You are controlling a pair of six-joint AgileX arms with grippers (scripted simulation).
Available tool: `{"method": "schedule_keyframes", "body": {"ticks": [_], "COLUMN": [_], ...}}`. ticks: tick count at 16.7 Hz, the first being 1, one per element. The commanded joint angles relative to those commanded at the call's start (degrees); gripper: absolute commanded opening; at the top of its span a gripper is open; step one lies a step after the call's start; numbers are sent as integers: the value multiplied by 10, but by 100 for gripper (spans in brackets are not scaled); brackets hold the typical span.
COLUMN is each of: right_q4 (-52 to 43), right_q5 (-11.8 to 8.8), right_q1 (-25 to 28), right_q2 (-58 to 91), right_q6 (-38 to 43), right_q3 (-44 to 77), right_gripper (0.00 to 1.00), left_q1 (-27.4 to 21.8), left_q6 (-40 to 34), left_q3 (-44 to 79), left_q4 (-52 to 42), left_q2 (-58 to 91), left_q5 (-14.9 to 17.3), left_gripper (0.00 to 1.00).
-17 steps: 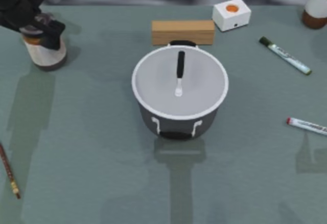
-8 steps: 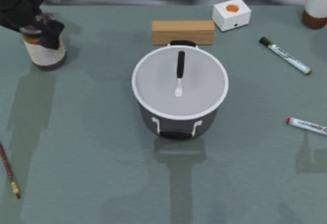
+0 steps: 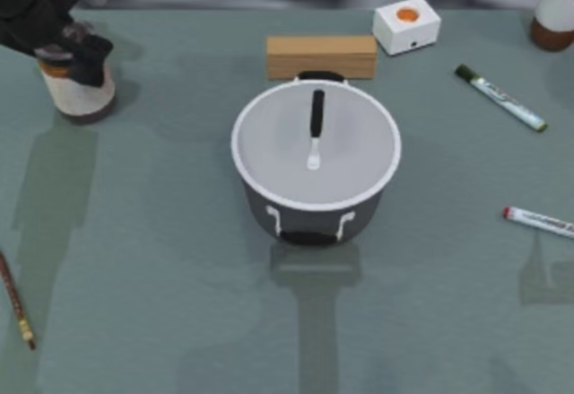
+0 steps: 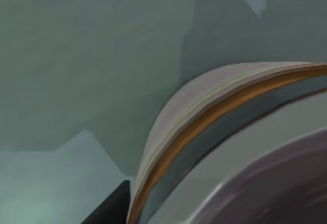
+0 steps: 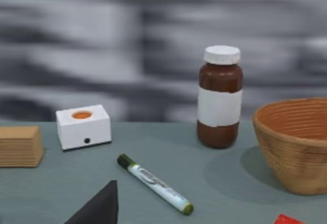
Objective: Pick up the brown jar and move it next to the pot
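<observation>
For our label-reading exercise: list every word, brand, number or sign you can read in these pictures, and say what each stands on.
None can be read.
Brown jar, under the left gripper: white label, no print legible.
Brown bottle: white label band shows blank.
Green marker: marks on barrel too blurred.
Red marker: marks too small.
White box: only an orange disc and a dot.

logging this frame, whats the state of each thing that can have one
brown jar: upright, lid on, far left of the table, apart from the pot
pot: upright, lid on, mid-table
left hand: down over the jar's top
brown bottle: upright, white cap on
green marker: lying flat, capped
red marker: lying flat
wicker bowl: upright
</observation>
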Motion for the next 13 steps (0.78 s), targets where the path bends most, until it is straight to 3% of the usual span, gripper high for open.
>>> {"method": "schedule_keyframes", "body": {"ticks": [6, 13], "right_q4": [0, 0], "right_q5": [0, 0], "right_q1": [0, 0], "right_q2": [0, 0], "right_q6": [0, 0], "right_q3": [0, 0], "right_gripper": [100, 100], "left_q1": [4, 15], "left_q6": [1, 4], "left_q3": [-22, -215], "left_q4": [1, 3], "left_q2": [-23, -214], "left_q5": [-1, -2], "left_gripper": [0, 0]}}
